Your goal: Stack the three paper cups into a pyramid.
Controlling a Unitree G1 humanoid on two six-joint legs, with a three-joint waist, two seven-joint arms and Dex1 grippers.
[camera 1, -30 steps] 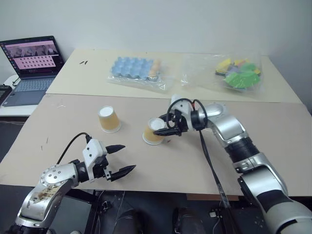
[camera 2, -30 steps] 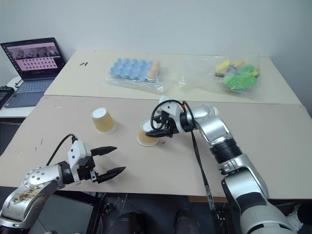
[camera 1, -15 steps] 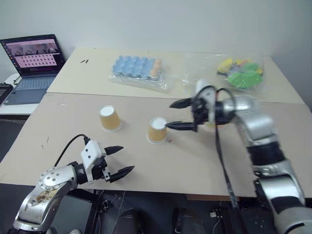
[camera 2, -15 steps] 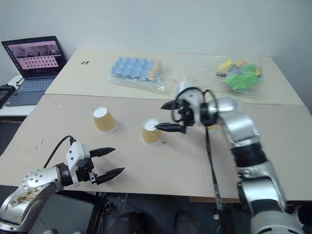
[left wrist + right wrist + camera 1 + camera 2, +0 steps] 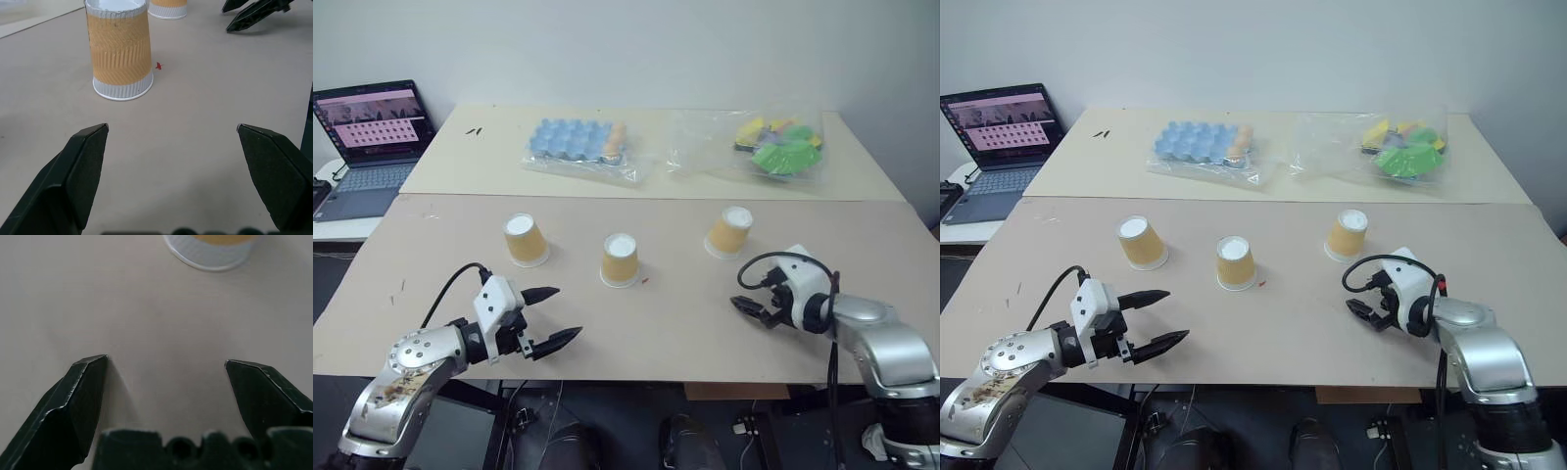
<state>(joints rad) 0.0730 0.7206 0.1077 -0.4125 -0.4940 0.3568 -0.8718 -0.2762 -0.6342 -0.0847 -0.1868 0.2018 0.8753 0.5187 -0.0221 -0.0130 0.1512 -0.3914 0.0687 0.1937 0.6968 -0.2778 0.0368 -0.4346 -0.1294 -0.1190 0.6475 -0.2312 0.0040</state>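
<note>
Three orange paper cups stand upside down in a row on the tan table [image 5: 685,323]: the left cup [image 5: 526,240], the middle cup [image 5: 619,259] and the right cup [image 5: 729,232], all apart. My left gripper [image 5: 569,311] hovers open and empty near the front edge, short of the left and middle cups. The left wrist view shows the middle cup [image 5: 120,49] ahead of the open left gripper [image 5: 171,129]. My right gripper [image 5: 737,292] is open and empty, low over the table in front of the right cup. A cup's white rim [image 5: 210,247] lies beyond the right gripper [image 5: 166,360].
A second table behind holds a blue egg tray [image 5: 576,142] in clear plastic and a bag of coloured pieces [image 5: 778,147]. A laptop [image 5: 372,127] sits at the far left. Both grippers are close to the table's front edge.
My right gripper opened off the middle cup, then swung right and down toward the front edge, uncovering the right cup. The left gripper stayed put. The camera shifted slightly.
</note>
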